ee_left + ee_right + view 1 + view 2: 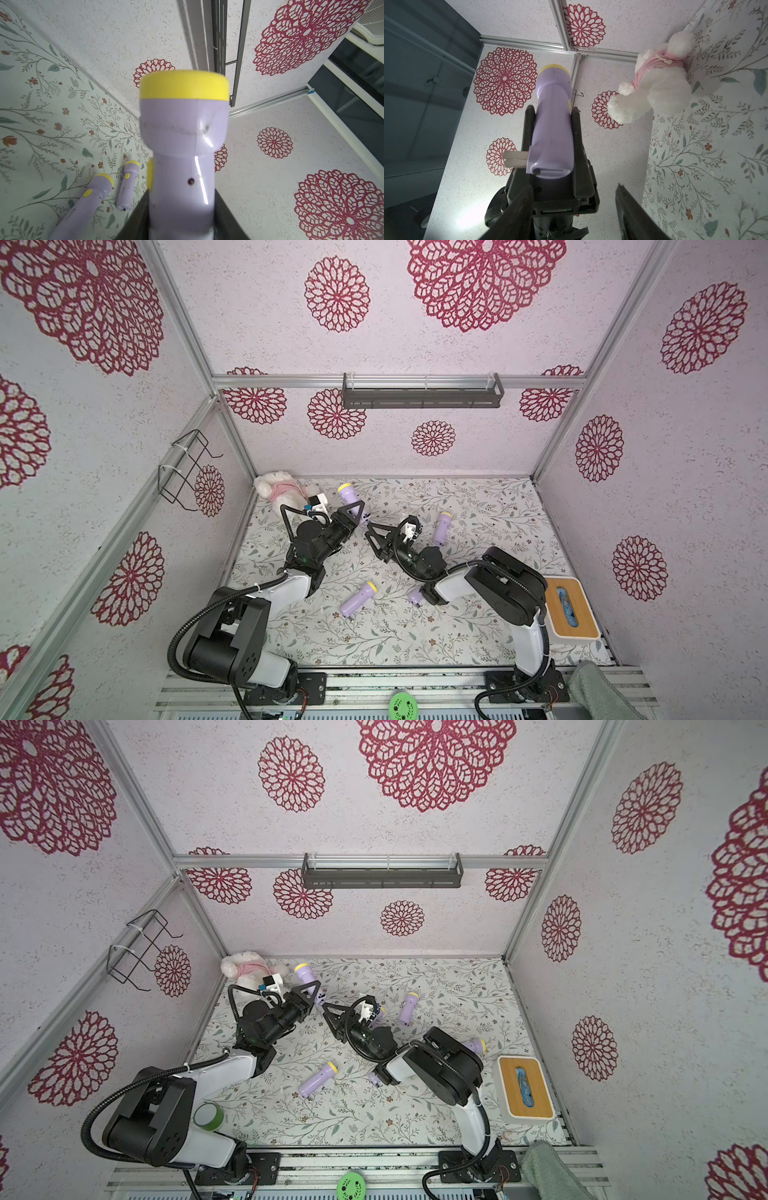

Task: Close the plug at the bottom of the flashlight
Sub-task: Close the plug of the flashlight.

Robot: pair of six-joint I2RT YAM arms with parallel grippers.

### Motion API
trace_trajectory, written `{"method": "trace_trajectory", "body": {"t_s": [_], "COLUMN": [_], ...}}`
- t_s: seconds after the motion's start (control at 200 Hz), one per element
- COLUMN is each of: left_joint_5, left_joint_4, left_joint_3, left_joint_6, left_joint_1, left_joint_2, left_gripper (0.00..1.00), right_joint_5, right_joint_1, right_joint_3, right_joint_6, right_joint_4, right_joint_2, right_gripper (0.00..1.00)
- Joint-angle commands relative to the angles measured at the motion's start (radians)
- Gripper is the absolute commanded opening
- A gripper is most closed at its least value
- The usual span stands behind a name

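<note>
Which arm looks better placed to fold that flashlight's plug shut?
Probably the right. The left gripper is clamped round the raised flashlight; the right gripper is empty, jaws apart, facing the bottom end where the plug sticks out.

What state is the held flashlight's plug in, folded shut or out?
Out, not closed. The right wrist view shows its pale prongs sticking sideways from the base of the flashlight held in the left gripper.

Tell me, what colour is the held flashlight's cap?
Yellow. The flashlight cap shows best in the left wrist view.
</note>
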Motion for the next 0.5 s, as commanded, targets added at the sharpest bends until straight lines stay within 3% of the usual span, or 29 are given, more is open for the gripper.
{"method": "trace_trajectory", "body": {"t_s": [0.0,0.49], "left_joint_5": [-0.007,0.004], "left_joint_4": [0.087,0.090], "left_joint_3": [-0.004,0.000], "left_joint_6": [-0.035,-0.057], "left_joint_1": [-0.002,-0.002], "left_joint_2": [0.010,0.030], "left_gripper": [0.00,0.00], "right_joint_5": [0.035,0.058], "right_joint_1": [0.007,0.007], "right_joint_3": [0.003,0.023], "right_joint_6": [-0.007,0.005], "right_joint_4": [0.115,0.115], "right_joint_2": [-0.053,-0.058], "right_gripper": [0.62,0.59]}}
